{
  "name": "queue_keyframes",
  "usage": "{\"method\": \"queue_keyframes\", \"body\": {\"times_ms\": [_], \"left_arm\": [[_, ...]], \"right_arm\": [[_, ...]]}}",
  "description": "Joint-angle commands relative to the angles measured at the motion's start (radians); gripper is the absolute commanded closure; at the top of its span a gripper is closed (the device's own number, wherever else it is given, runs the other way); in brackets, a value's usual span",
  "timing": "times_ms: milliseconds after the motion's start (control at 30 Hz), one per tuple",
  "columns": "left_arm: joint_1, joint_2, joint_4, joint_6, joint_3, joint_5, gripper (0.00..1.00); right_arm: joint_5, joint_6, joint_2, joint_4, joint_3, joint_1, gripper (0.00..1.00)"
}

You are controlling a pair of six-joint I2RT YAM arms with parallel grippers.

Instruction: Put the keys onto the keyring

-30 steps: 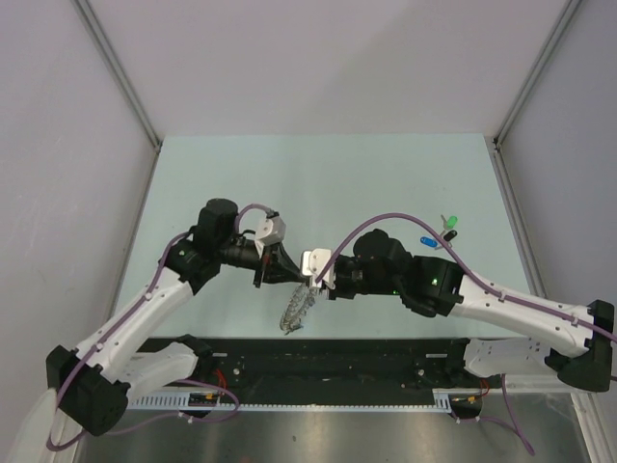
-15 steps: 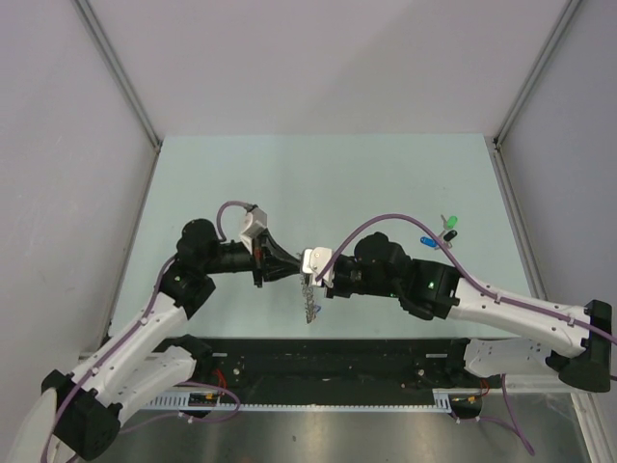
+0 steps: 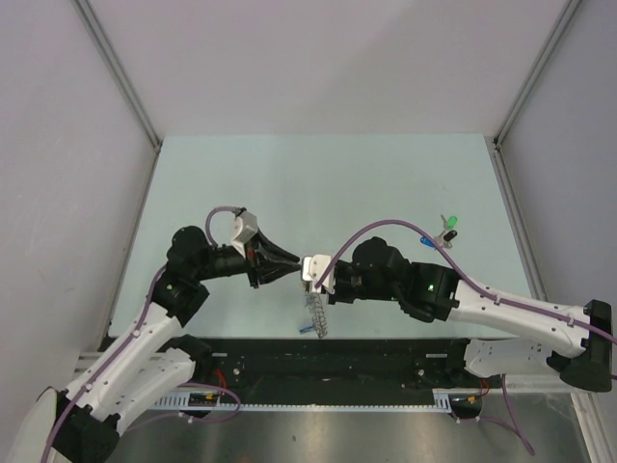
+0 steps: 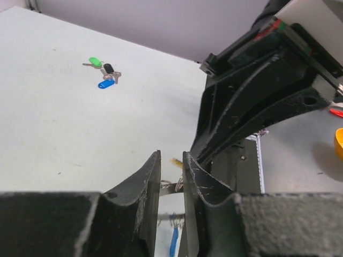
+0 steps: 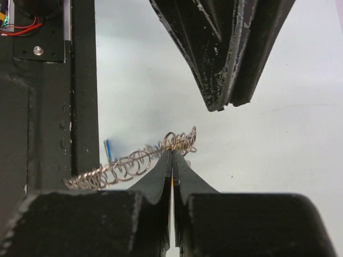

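Observation:
My right gripper (image 5: 172,152) (image 3: 310,281) is shut on a thin yellow key, seen edge-on between its pads. The keyring (image 5: 131,162), a coil of dull wire loops, bunches at its fingertips and hangs down from them (image 3: 316,313). A blue key (image 5: 108,149) dangles at the ring's lower end. My left gripper (image 4: 171,156) (image 3: 293,269) faces the right one tip to tip, jaws slightly apart, open and gripping nothing; its fingers (image 5: 225,59) stop just short of the ring. Green (image 4: 95,61), black (image 4: 108,68) and blue (image 4: 105,84) keys lie together on the table at the right (image 3: 445,228).
The pale green table (image 3: 318,183) is walled on three sides. The black base rail (image 3: 318,357) runs along the near edge, right under the hanging ring. The right arm's purple cable (image 3: 386,224) arches over its wrist.
The left jaws have parted from shut to a narrow gap. The left arm's elbow has swung back toward the left. The keyring has swung from slanting left to hanging straight down.

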Motion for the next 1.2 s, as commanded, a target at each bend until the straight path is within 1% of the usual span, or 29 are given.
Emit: {"method": "queue_keyframes", "body": {"times_ms": [0,33,67,100,133,167,200,233,267,300,333,367,400,433,500,600,700,833,933,1167], "left_arm": [[0.024,0.032,-0.096,0.122,0.083,0.017,0.72],[0.027,0.056,-0.117,0.14,0.105,0.044,0.66],[0.029,0.068,-0.138,0.163,0.118,0.069,0.63],[0.031,0.085,-0.208,0.218,0.135,0.084,0.6],[0.032,0.119,-0.243,0.234,0.171,0.095,0.56],[0.031,0.14,-0.278,0.286,0.19,0.142,0.54],[0.031,0.159,-0.369,0.367,0.211,0.161,0.52],[0.032,0.177,-0.407,0.402,0.248,0.173,0.49],[0.031,0.214,-0.459,0.444,0.268,0.201,0.48],[0.031,0.228,-0.505,0.535,0.288,0.213,0.47],[0.029,0.248,-0.592,0.573,0.319,0.219,0.46],[0.028,0.275,-0.631,0.608,0.333,0.228,0.45],[0.024,0.291,-0.664,0.678,0.345,0.236,0.45],[0.021,0.305,-0.727,0.706,0.368,0.239,0.45],[-0.005,0.343,-0.778,0.781,0.395,0.244,0.44],[-0.043,0.387,-0.823,0.818,0.417,0.225,0.45],[-0.055,0.414,-0.826,0.82,0.425,0.225,0.51],[-0.075,0.429,-0.809,0.808,0.429,0.224,0.55],[-0.084,0.443,-0.821,0.812,0.437,0.219,0.61],[-0.103,0.458,-0.827,0.822,0.439,0.221,0.64]], "right_arm": [[-0.003,-0.025,-0.018,0.03,0.019,0.005,1.0],[-0.001,-0.028,-0.015,0.027,0.019,0.005,1.0],[-0.001,-0.03,-0.015,0.024,0.02,0.005,1.0],[-0.004,-0.031,-0.013,0.022,0.022,0.005,1.0],[-0.001,-0.031,-0.015,0.019,0.024,0.005,1.0],[-0.001,-0.033,-0.016,0.018,0.022,0.005,1.0],[-0.001,-0.033,-0.016,0.018,0.022,0.005,1.0],[0.002,-0.035,-0.018,0.016,0.024,0.005,1.0],[0.003,-0.035,-0.016,0.016,0.022,0.007,1.0],[0.003,-0.035,-0.016,0.014,0.022,0.005,1.0],[0.005,-0.035,-0.016,0.014,0.024,0.005,1.0],[0.003,-0.035,-0.015,0.013,0.024,0.004,1.0],[0.003,-0.035,-0.016,0.013,0.024,0.005,1.0],[0.003,-0.035,-0.015,0.013,0.024,0.005,1.0],[0.003,-0.036,-0.015,0.014,0.024,0.005,1.0],[0.002,-0.036,-0.016,0.011,0.024,0.007,1.0],[0.002,-0.036,-0.018,0.01,0.024,0.005,1.0],[0.0,-0.035,-0.016,0.007,0.027,0.007,1.0],[-0.001,-0.035,-0.013,0.008,0.027,0.007,1.0],[-0.001,-0.035,-0.012,0.011,0.025,0.008,1.0]]}}
